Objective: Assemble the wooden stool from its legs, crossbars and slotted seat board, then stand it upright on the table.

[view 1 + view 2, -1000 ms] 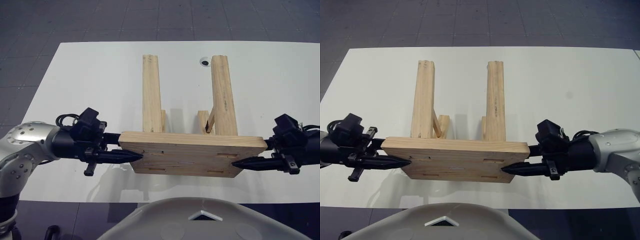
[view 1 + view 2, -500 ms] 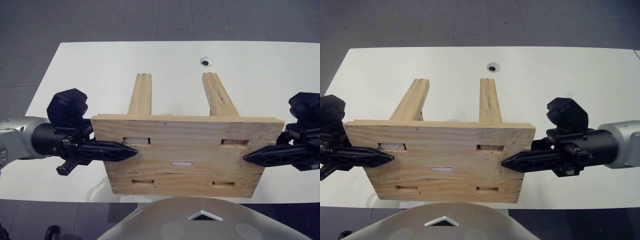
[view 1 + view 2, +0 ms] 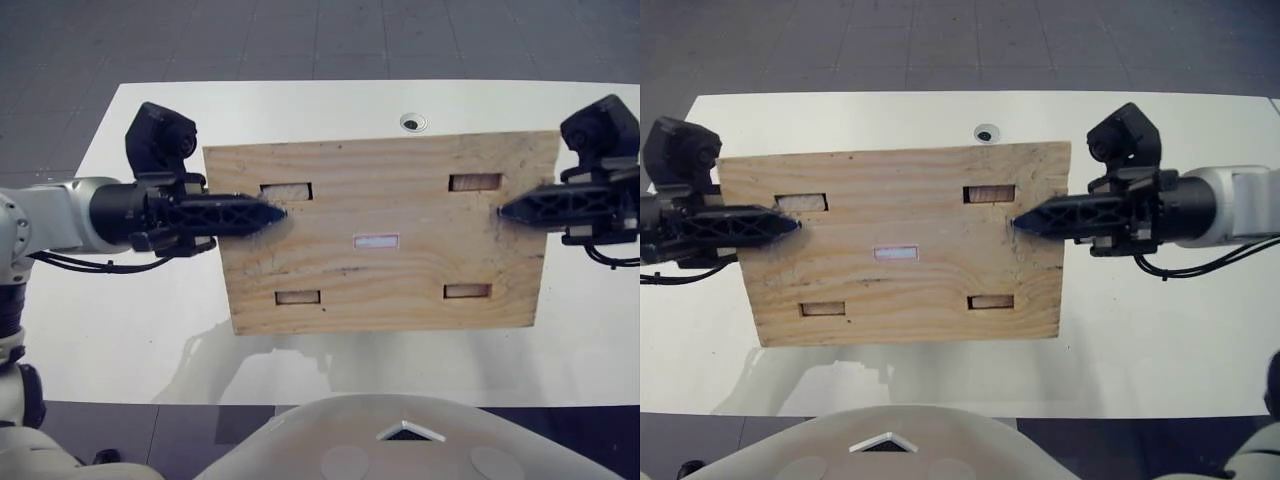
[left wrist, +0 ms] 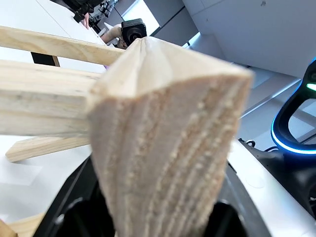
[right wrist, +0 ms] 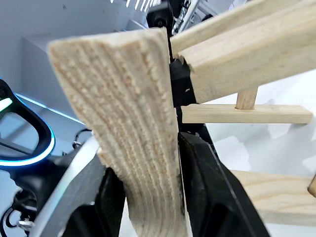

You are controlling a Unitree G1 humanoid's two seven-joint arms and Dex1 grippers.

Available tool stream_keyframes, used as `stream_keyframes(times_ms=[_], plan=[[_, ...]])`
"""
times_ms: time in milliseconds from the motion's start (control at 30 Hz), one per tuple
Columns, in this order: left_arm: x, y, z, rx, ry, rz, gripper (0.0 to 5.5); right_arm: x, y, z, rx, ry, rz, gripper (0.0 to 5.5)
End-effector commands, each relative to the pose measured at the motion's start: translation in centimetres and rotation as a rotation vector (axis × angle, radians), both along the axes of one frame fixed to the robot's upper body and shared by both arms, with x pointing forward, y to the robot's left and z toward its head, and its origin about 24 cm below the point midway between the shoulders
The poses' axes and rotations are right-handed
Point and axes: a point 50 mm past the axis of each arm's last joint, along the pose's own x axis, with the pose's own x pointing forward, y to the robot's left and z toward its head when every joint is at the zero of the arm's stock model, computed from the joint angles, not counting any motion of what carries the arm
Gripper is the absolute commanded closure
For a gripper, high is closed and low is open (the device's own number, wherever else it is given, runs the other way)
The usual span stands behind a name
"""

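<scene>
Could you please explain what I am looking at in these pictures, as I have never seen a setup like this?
This is a humanoid robot with two arms, each ending in a two-fingered gripper. The two wide pictures come from cameras in its head, looking down over a white table. The two close pictures come from cameras on its wrists. The left gripper and the right gripper each clamp one side edge of the seat board of a wooden stool, seat facing up. Its four slots show the leg ends. The wrist pictures show the board's edge up close, with the legs and a crossbar attached. Whether the legs touch the table cannot be seen.
</scene>
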Motion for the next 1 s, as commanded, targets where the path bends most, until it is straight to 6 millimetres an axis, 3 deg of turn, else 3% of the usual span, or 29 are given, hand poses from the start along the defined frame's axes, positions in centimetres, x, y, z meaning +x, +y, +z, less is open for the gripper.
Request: stream_keyframes(times_ms=[33, 300, 433, 600, 1000], plan=[[1.5, -1.4, -1.1, -0.159, 0.14, -0.108, 3.94, 1.8, 0.4, -2.6, -0.012, 0.142, -0.039, 4.02], [3.5, -0.8, -2.2, -0.166, 0.231, -0.075, 3.94, 2.9, 0.8, -3.7, -0.03, 0.227, -0.039, 4.02], [3.9, -0.6, -2.5, -0.17, 0.248, -0.06, 2.95, 3.3, 0.6, -4.6, -0.043, 0.263, -0.074, 4.02], [4.3, -0.3, -3.0, -0.173, 0.258, -0.028, 2.15, 3.8, 0.5, -5.7, -0.054, 0.296, -0.121, 2.83], [4.0, 1.4, -3.7, -0.162, 0.273, 0.037, 0.19, 4.5, -0.8, -4.9, -0.058, 0.271, -0.189, 0.44]])
